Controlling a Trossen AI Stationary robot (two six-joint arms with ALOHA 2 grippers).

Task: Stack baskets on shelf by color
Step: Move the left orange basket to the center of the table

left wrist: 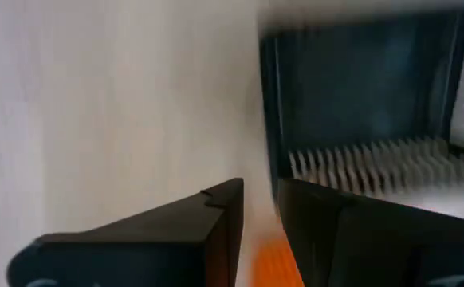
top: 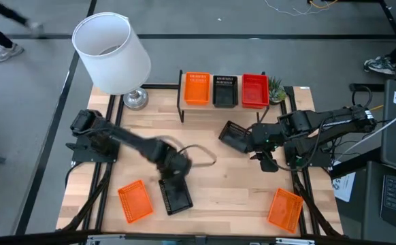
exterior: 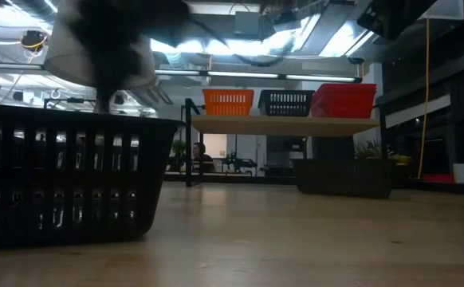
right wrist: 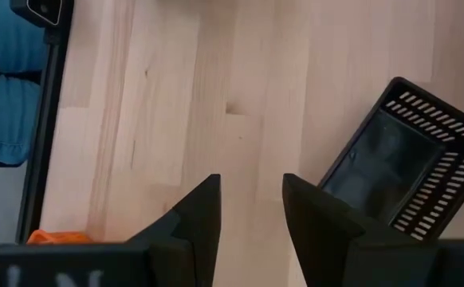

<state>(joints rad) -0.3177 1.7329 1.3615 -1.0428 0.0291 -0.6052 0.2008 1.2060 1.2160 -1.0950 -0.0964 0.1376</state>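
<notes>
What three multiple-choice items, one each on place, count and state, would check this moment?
1. Which colour of mesh plastic basket sits in the middle of the light-wood plank shelf?
A red
B orange
C black

2. How many orange mesh baskets lie on the wooden tabletop?
A two
B one
C three

3. How is the right gripper?
A shut on a red basket
B open and empty
C shut on a lamp

Answers:
1 C: the black shelf basket stands between an orange and a red one.
2 A: one orange basket near the left arm, another orange basket at the right front.
3 B: bare wood shows between its fingers.
</notes>
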